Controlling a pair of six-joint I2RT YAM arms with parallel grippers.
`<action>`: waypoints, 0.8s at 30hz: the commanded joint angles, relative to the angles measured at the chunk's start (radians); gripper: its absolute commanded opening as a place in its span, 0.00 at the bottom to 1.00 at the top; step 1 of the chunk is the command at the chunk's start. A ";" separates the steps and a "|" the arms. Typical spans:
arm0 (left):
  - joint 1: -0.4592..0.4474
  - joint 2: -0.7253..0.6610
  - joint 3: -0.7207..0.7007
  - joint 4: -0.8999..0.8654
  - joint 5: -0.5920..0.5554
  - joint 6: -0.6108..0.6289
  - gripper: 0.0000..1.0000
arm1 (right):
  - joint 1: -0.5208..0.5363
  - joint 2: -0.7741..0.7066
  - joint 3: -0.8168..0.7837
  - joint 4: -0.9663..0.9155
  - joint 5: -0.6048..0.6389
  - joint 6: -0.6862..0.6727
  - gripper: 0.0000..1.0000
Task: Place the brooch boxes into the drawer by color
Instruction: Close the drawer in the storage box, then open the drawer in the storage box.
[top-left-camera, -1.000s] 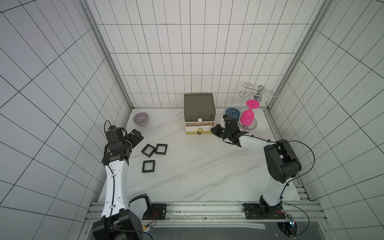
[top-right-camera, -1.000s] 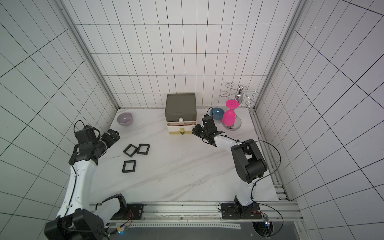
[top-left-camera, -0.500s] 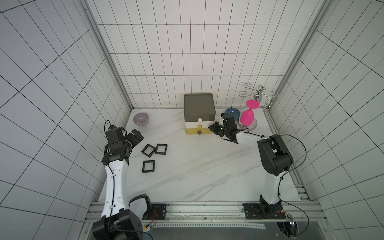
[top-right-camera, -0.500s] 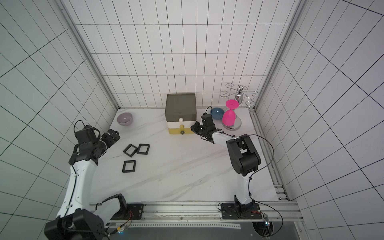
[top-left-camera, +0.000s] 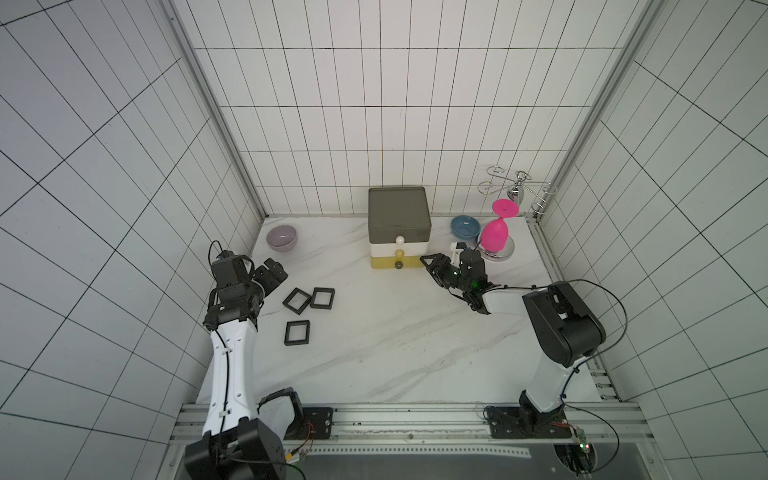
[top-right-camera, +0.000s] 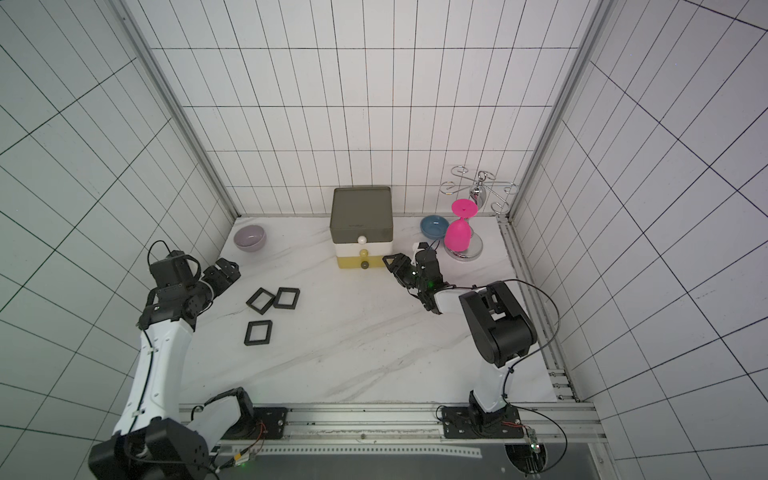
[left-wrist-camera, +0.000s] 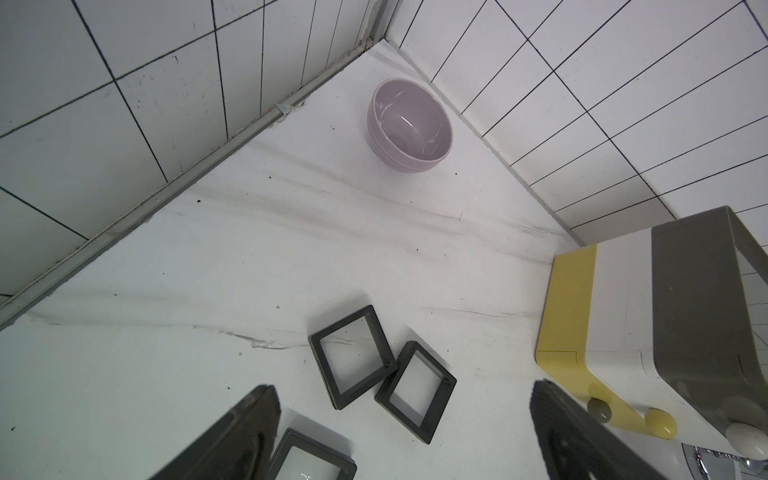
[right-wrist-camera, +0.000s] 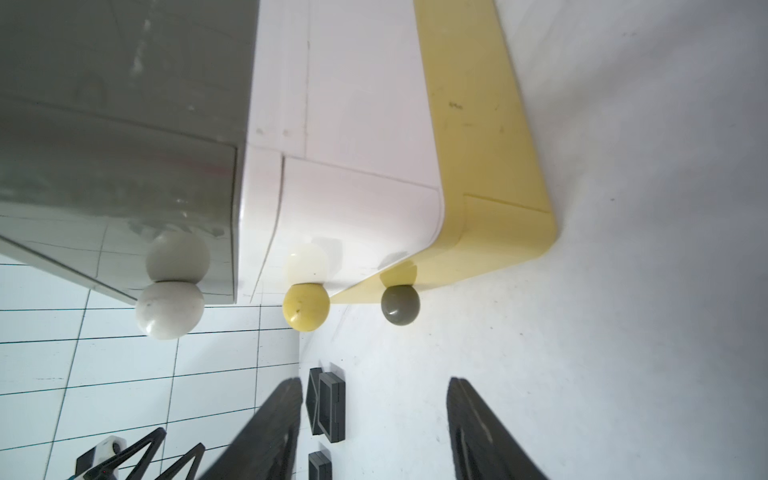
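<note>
Right fingers (right-wrist-camera: 482, 440) parted, backed off drawer (right-wrist-camera: 478, 124); grey knob (right-wrist-camera: 400, 304) just ahead, untouched

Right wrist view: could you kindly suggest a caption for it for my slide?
Open right pincer facing the shut three-tier drawer, with black boxes lying beyond.

Brightness: both top views are evenly and brightly lit; the light is diffuse.
Shadows: soft shadows are cast by the drawer (right-wrist-camera: 478, 124) and the black frames on the table (right-wrist-camera: 644, 208).
Glare: tile reflections are seen on the drawer's glossy grey tier; a small highlight is seen in the lilac bowl (left-wrist-camera: 409, 124).
Focus: the right end effector (right-wrist-camera: 374, 386) is rendered soft, and its fingers (right-wrist-camera: 274, 428) are blurred at close range.
Distortion: wall tiles are stretched toward the edges of the top views.
</note>
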 joint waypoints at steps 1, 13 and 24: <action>0.004 -0.006 -0.008 0.026 0.009 0.010 0.98 | 0.048 0.042 -0.006 0.145 0.032 0.077 0.59; 0.004 -0.004 -0.008 0.027 0.017 0.005 0.98 | 0.103 0.224 0.072 0.238 0.106 0.141 0.52; 0.003 -0.001 -0.008 0.029 0.019 0.006 0.98 | 0.118 0.309 0.163 0.211 0.112 0.137 0.49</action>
